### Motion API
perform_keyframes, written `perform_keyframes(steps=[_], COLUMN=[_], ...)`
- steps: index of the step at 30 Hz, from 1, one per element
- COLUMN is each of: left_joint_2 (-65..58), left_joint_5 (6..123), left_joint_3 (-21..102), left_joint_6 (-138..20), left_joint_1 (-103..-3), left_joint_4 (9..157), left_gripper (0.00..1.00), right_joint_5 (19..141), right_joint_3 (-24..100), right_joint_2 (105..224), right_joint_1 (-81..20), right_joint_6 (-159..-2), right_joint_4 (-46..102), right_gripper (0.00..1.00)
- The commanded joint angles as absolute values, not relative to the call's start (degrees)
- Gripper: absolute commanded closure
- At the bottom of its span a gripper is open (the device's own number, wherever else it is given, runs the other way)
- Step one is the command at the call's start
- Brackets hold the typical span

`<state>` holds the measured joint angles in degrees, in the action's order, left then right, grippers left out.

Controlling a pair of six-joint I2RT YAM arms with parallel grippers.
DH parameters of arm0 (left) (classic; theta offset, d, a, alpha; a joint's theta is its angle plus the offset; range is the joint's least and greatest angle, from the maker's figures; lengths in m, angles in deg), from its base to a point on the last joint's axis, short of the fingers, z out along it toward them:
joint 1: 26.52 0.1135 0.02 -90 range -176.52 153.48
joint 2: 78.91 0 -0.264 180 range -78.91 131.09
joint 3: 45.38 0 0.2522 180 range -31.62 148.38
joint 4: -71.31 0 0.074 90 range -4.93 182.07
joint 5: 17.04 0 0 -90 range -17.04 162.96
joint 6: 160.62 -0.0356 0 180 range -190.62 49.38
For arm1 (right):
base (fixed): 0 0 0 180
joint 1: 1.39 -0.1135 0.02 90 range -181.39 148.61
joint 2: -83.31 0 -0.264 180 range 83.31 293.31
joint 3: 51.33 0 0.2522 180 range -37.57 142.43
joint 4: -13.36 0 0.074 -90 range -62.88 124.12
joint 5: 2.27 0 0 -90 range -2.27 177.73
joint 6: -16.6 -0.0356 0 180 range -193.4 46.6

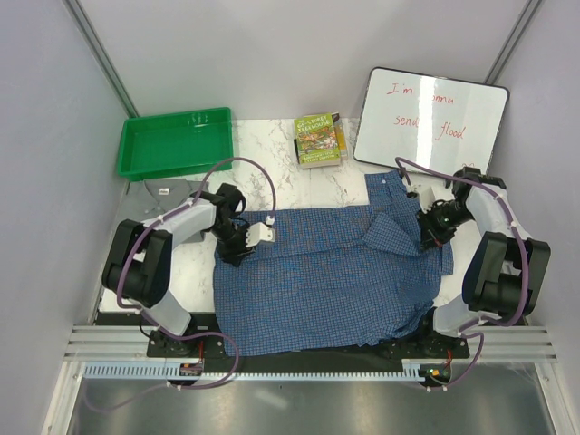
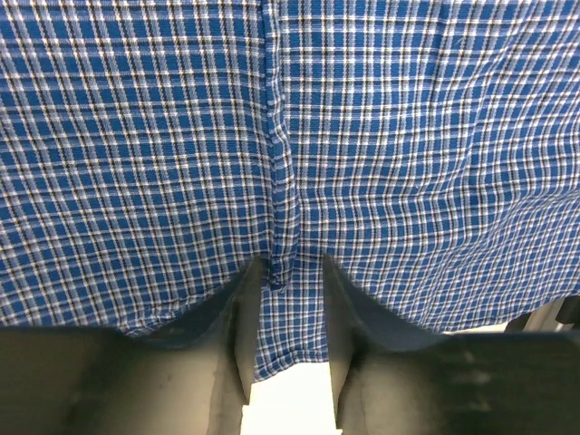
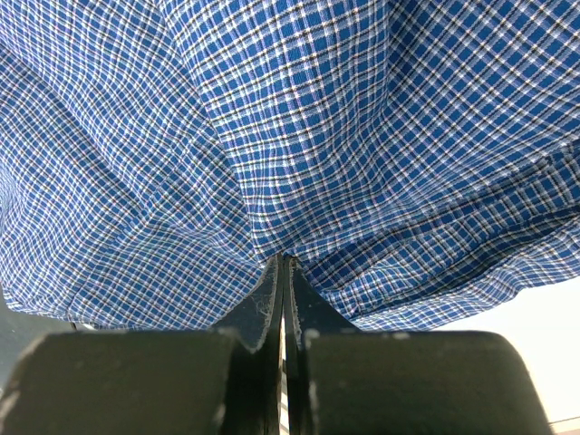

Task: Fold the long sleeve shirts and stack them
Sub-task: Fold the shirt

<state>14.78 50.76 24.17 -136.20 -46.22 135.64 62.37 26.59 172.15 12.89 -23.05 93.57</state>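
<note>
Folding barely begun: blue shirt (image 1: pixel 326 272) flat along table (image 1: pixel 272 186) near edge; right gripper (image 3: pixel 283 267) pinching it, left gripper (image 2: pixel 288 281) half-open astride hem

On the whiteboard (image 1: pixel 430 118), "I'm gonna send … flood" is handwritten in red, apparently; lettering on the book (image 1: pixel 319 140) cannot be read.

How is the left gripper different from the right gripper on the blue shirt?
The left black two-finger gripper has its fingers apart, with the hem of the blue checked cloth shirt between them. The right black two-finger gripper has its fingers pressed together, pinching a bunched fold. The left one is at the shirt's left edge, the right one at its right side. Both work on the same shirt.
</note>
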Motion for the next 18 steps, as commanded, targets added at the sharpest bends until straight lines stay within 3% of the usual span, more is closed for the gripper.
perform_keyframes(steps=[1,2,5,9,10,11,13,17,18], left_joint_2=[14.96,14.6,12.42,11.17,11.52,12.13,12.32,9.69,8.81], left_joint_5=[52.39,52.65,53.53,53.97,54.32,54.76,54.33,50.64,49.24], left_joint_3=[24.98,25.15,26.12,25.51,25.42,25.51,26.47,29.36,29.9], left_joint_6=[-138.47,-138.91,-140.83,-143.3,-143.48,-142.96,-141.99,-140.23,-139.71], left_joint_1=[-46.38,-46.47,-46.38,-46.38,-46.38,-46.38,-46.12,-45.85,-45.77], left_joint_4=[135.08,135.25,136.92,138.68,138.86,139.03,139.56,140.35,140.27], left_gripper=[0.72,0.81,0.95,0.96,0.91,0.76,0.67,0.41,0.4], right_joint_5=[62.42,62.42,63.21,64.18,64.44,64.35,63.48,58.31,56.9], right_joint_3=[28.61,29.05,29.14,27.47,27.56,28.77,31.15,42.19,44.23], right_joint_2=[172.7,172.7,172.35,172.7,173.66,174.1,174.89,176.29,177.08], right_joint_1=[12.41,12.41,12.32,11.8,11.45,11.53,11.88,13.03,13.03], right_joint_6=[-22.16,-21.29,-19.79,-18.21,-18.12,-18.29,-19.17,-22.68,-23.99], right_joint_4=[95.23,96.19,97.51,98.39,98.74,99.62,100.33,100.42,99.63], right_gripper=[1.0,1.0,1.0,0.96,0.86,0.64,0.45,0.31,0.3])
